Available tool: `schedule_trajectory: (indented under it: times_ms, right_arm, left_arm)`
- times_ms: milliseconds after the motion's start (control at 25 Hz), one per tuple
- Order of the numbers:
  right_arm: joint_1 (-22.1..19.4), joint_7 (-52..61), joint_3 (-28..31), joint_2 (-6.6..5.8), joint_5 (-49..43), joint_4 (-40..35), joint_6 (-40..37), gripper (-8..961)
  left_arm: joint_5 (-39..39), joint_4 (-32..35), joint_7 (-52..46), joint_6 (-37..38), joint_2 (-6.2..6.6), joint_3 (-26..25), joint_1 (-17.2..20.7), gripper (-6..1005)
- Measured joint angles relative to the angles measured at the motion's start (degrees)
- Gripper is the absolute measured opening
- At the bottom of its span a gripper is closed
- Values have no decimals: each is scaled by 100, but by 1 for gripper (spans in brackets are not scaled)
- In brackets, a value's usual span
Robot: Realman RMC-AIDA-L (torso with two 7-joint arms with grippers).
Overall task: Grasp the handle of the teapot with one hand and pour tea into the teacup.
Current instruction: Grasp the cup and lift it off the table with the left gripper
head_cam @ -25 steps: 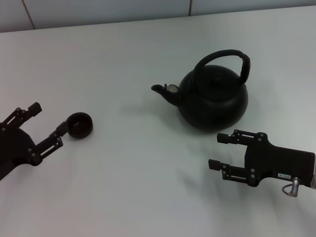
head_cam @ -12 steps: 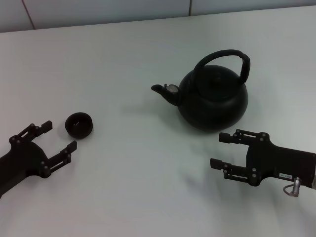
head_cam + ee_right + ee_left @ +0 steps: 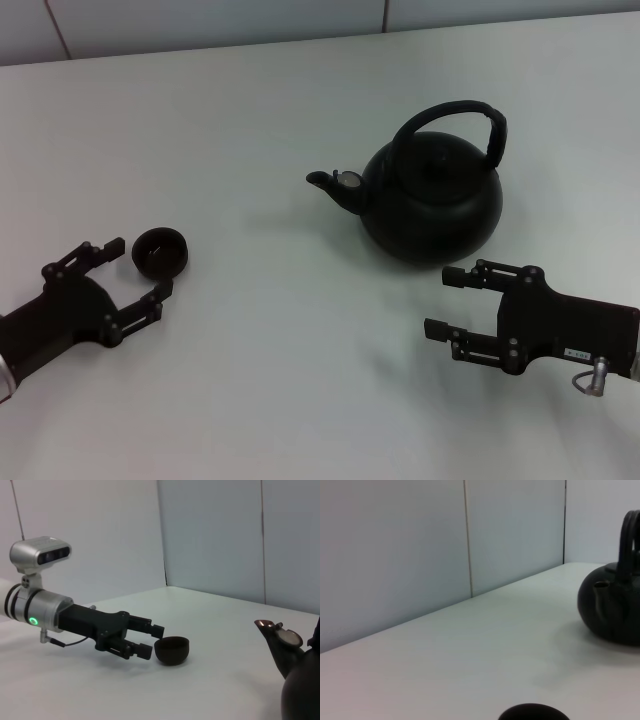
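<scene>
Head view: teapot (image 3: 430, 200) sits upright on the white desk (image 3: 300, 380), right of centre, spout (image 3: 325, 181) aimed toward the robot's left, handle (image 3: 455, 122) arched over the top with nothing on it. Teacup (image 3: 160, 251) stands well apart from the pot on the left side, upright, looks empty. Left gripper (image 3: 137, 270) is spread, fingers reaching toward the cup from the near side, not yet around it, touching or not I cannot tell. Right gripper (image 3: 446, 303) is spread too, low over the desk just in front of the pot, well below the handle, holding nothing. Left wrist view: only the cup rim (image 3: 532, 712) at the frame edge and the teapot (image 3: 612, 607) farther off with its handle (image 3: 628, 535) upright; own fingers not shown. Right wrist view: left gripper (image 3: 150, 639) open right up against the teacup (image 3: 171, 649), spout (image 3: 272, 630) and a bit of pot body close by; own fingers not shown. Progress: early, handle not grasped, pot not lifted, no pouring; left to do is the handle grasp, lift, carry to the cup and tilt. Versus a second ago: the left gripper dropped back toward the robot and then came in again lower, now just short of bracketing the cup; the cup seems to sit where it was; the right gripper and the teapot have barely moved.
</scene>
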Motion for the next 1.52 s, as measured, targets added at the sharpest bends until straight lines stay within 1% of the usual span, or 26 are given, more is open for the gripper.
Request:
schedule_trajectory:
  times_ms: [120,240,560,1040,1280,1440,1520]
  right_arm:
    - [2,0,1,0,0,0,-2,675]
    - [3,0,1,0,0,0,-3,675]
    - [3,0,1,0,17,0,-4,675]
    - [15,0,1,0,66,0,-22,675]
    - [20,0,1,0,71,0,-64,675]
    - [20,1,1,0,71,0,-66,674]
    - [14,0,1,0,71,0,-66,674]
  left_arm:
    - [0,-31,1,-93,0,1,-55,799]
    - [-2,-120,3,-334,-2,1,-235,799]
    - [-1,-198,12,-546,-16,0,-415,798]
    - [-1,-239,6,-593,-18,0,-442,798]
    - [-26,-238,5,-531,-17,0,-441,738]
    - [-28,-243,5,-304,-18,0,-446,698]
    - [-9,-302,4,-156,-31,0,-506,690]
